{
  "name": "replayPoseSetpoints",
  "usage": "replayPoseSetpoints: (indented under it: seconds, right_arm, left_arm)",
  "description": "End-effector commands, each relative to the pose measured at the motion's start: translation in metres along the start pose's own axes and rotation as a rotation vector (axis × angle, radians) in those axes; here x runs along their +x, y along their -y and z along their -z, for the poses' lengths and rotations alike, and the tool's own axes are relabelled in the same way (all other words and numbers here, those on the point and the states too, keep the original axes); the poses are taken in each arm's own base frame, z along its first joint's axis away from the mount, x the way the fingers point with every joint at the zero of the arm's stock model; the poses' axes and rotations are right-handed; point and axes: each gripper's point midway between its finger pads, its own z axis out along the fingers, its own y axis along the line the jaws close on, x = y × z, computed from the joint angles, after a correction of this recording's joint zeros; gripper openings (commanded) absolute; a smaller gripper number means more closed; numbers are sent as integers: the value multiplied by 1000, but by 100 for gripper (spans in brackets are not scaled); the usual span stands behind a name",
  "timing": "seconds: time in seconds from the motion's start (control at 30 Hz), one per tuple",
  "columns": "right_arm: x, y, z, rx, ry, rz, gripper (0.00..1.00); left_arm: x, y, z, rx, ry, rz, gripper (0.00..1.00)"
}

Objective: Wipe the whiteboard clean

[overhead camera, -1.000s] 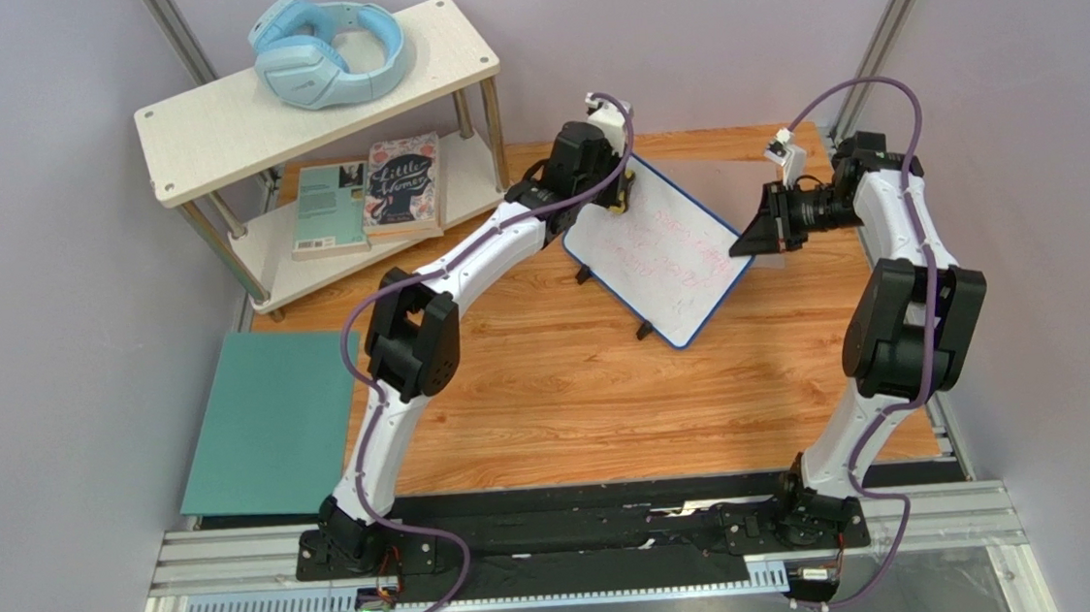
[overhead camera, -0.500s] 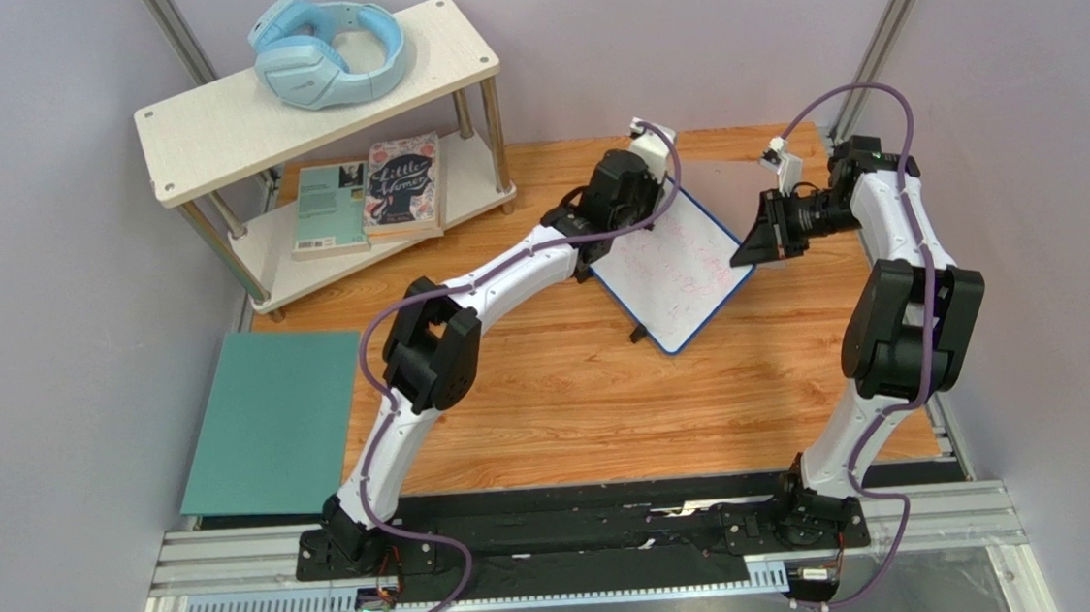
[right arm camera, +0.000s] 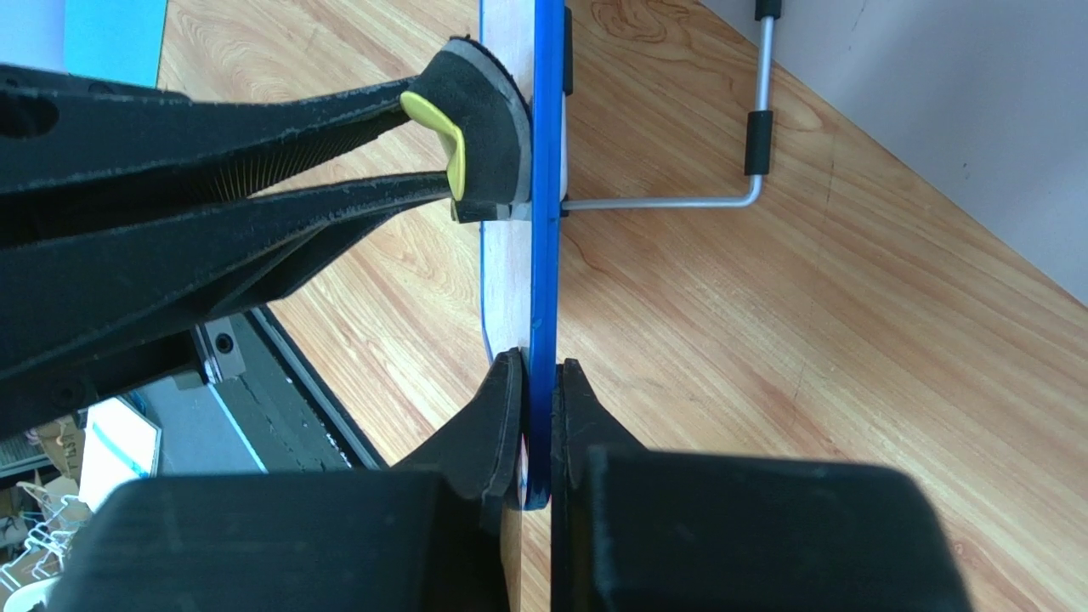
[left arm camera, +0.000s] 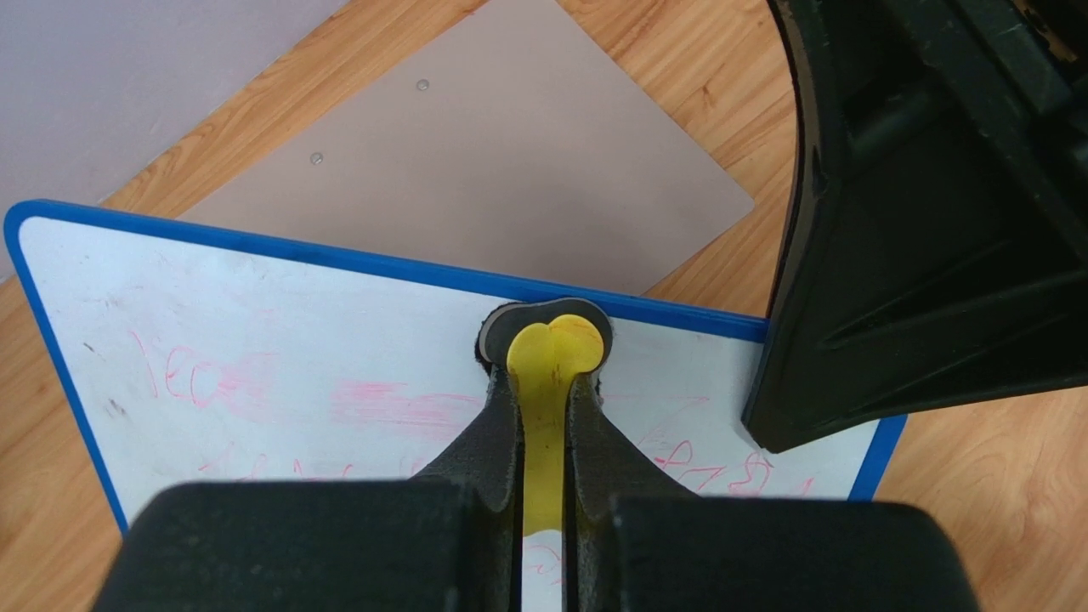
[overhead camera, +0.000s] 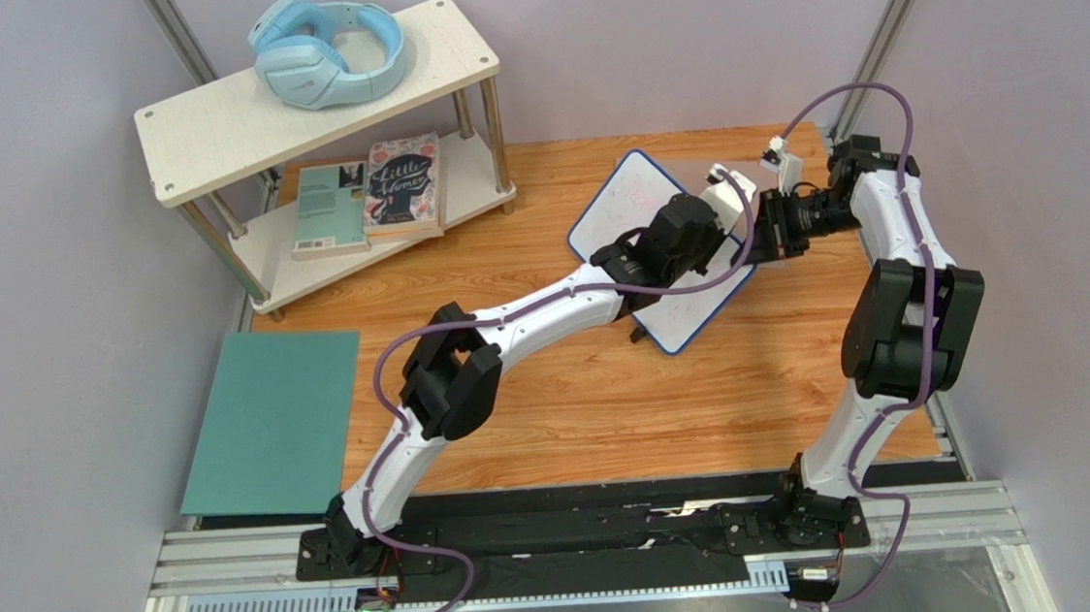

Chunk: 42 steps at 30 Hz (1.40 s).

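- The whiteboard point(overhead camera: 626, 201) stands tilted on the far right part of the wooden table point(overhead camera: 588, 405), with both arms reaching in to it
- The right gripper point(right arm camera: 540, 372) is clamped on the board's blue frame, one finger on the white face and the other on the back
- The left gripper point(left arm camera: 547, 355) is clenched on a yellow eraser point(left arm camera: 552, 421), whose grey pad point(right arm camera: 496, 109) presses flat against the board's face, just inside the frame at the edge farthest from the left wrist camera
- Seen from the right wrist, the pad sits farther along the same edge that the right fingers grip, near them but not touching
- Faint pink marks point(left arm camera: 383, 408) run across the face on both sides of the left gripper's fingers
- A bent wire stand point(right arm camera: 715, 202) meets the back of the board and rests on the table behind it
- A teal mat point(overhead camera: 275, 422) lies well apart, at the table's left side
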Motion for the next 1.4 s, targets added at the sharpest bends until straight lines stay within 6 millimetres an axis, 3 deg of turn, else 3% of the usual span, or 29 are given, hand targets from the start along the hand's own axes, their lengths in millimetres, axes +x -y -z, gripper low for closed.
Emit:
replayPoseSetpoints:
  seconds: [0.0,0.03,0.1,0.13,0.27,0.37,0.4,0.57,0.6,0.67,0.7,0.83,0.87,1.03,1.07,1.1,1.2,1.3,1.37]
  right_arm:
    - [-7,6,-11,46,-42,153,0]
    - [-7,5,-11,46,-44,153,0]
    - [-7,5,-10,44,-48,158,0]
    - [-6,5,-10,44,-50,159,0]
    - [-5,5,-10,40,-59,168,0]
    - [-3,5,-9,38,-69,170,0]
    - [-3,5,-9,36,-74,174,0]
    - [-1,4,-9,31,-84,175,0]
    - [-1,4,-8,32,-83,176,0]
    - [-2,4,-9,29,-82,174,0]
    - [-2,4,-9,28,-83,172,0]
    - [-2,3,-9,20,-84,169,0]
    - [-3,4,-10,17,-83,168,0]
    - [-2,4,-10,16,-85,164,0]
    - [-1,4,-10,20,-88,166,0]
    - [-1,4,-10,21,-90,168,0]
    - [0,6,-9,29,-97,176,0]
    - [2,5,-8,31,-101,177,0]
    - [3,5,-9,29,-100,178,0]
  left_arm:
    - [40,-32,-3,-20,-100,125,0]
    - [51,-55,-4,-46,-118,166,0]
    - [52,-77,-4,-75,-109,238,0]
    - [59,-98,-4,-103,-118,293,0]
    - [70,-136,-6,-171,-127,379,0]
    - [70,-145,-12,-174,-137,386,0]
    - [72,-136,-15,-126,-154,377,0]
    - [39,-79,-17,22,-97,253,0]
    - [32,-50,-13,69,-87,220,0]
    - [22,-24,-3,117,-71,166,0]
    - [19,0,3,168,-65,116,0]
    - [22,23,15,199,-67,74,0]
    - [24,20,13,182,-66,81,0]
    - [51,-33,-7,28,-116,194,0]
    - [59,-57,-9,-14,-139,228,0]
    - [63,-69,-10,-44,-146,262,0]
    - [77,-111,-6,-140,-170,407,0]
    - [95,-138,2,-230,-209,512,0]
    - [103,-145,4,-257,-231,561,0]
